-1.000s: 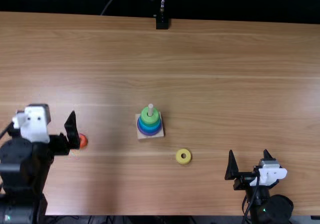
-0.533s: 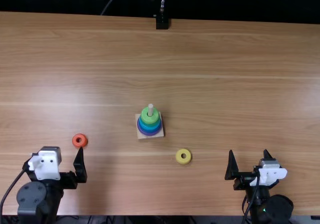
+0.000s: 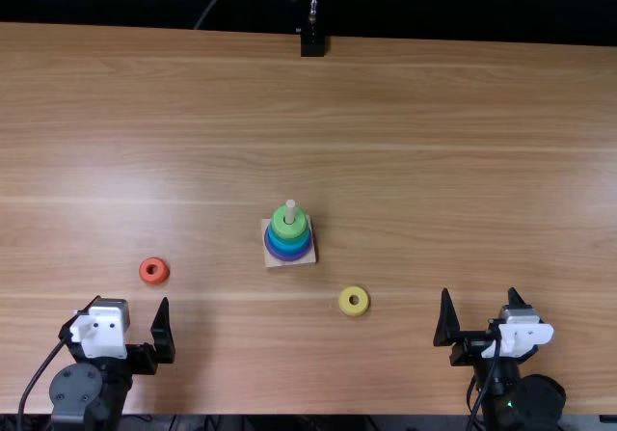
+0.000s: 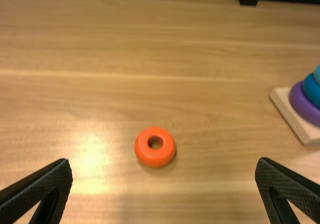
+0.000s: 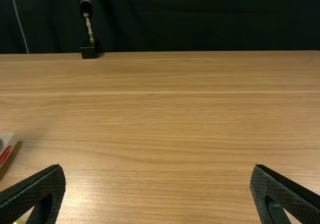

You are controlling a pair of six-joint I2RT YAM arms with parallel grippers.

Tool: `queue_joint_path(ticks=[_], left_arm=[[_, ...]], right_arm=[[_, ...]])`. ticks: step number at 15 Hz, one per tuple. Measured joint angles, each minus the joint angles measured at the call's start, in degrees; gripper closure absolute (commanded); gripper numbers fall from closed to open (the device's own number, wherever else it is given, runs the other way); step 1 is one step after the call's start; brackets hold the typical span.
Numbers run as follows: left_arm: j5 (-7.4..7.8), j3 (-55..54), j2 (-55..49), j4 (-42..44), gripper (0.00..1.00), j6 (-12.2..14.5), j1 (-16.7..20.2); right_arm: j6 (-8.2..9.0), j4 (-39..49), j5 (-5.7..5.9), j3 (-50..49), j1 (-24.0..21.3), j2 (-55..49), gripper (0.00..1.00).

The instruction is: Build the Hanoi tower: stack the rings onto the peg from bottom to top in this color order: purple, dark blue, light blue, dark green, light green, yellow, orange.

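“Top view: where was the tower?”

“Around the middle of the table [image 3: 434, 161], on its square wooden base [image 3: 308, 260]; the peg [image 3: 290, 211] rose upright through the stack, its tip bare; the purple ring [image 3: 289, 257] lay lowest, blue rings [image 3: 289, 248] above it, the light green ring [image 3: 288, 230] on top; I couldn't tell the dark green one apart.”

“And the loose rings?”

“Both lay flat on the wood; the yellow ring [image 3: 345, 307] was near the base, towards the table's near edge and the right arm; the orange ring [image 3: 162, 276] was well apart from the base, over on the left arm's side.”

“How did the claws stand?”

“The left gripper [image 3: 130, 305] was between the orange ring and the near edge, touching neither ring; its fingers were spread wide, nothing between them; the right gripper [image 3: 479, 294] hung by the near edge, beyond the yellow ring, spread just as wide and holding nothing.”

“Farther out?”

“A small black stand [image 3: 312, 44] stood at the far edge; dark cloth [image 5: 200, 18] hung behind it.”
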Motion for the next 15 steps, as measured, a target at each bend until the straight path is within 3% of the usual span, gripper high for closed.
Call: queue_joint_path(ticks=[15], left_arm=[[0.81, -1.03, -2.67, 1.57, 0.00, 0.09, 0.00]], right_arm=[[0.00, 0.00, -0.02, 0.00, 0.02, 0.00, 0.00]])
